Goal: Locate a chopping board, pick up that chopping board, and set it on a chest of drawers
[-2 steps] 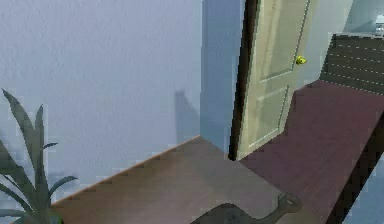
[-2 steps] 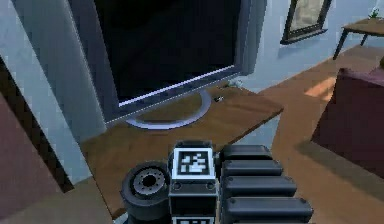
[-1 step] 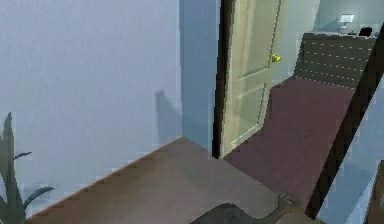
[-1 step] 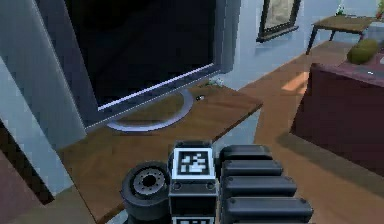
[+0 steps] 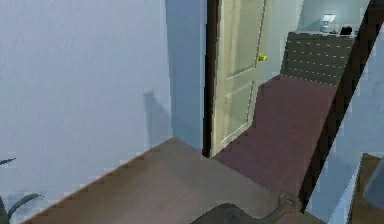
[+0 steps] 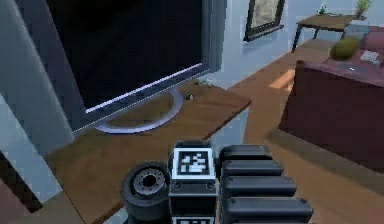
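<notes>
Large black flat screen in a silver frame (image 6: 130, 50) stood mid-top on a brown wooden table (image 6: 90, 165) | cream panelled door (image 5: 238, 70) ajar | dark slatted chest of drawers (image 5: 318, 55) beyond the doorway | gripper (image 6: 150, 190) by the table's near edge, finger state and load could not be told | chopping board: place, long axis and bearing from gripper could not be told; searching judged the step in hand

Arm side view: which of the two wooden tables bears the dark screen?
The near table, under the screen; the far table bears something green.
</notes>
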Available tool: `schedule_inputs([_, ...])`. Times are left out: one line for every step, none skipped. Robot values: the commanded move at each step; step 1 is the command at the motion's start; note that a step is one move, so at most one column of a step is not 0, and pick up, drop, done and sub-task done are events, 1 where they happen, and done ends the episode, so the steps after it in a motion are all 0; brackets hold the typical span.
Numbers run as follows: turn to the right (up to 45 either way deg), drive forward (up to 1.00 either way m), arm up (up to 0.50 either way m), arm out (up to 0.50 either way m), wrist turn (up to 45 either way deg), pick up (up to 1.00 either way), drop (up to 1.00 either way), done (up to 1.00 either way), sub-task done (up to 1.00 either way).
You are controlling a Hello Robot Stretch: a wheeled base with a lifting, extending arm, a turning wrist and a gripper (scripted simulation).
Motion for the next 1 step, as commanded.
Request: schedule_inputs([0.0, 0.4, 0.0, 0.0, 0.0, 0.0, 0.0, 0.0, 0.0])
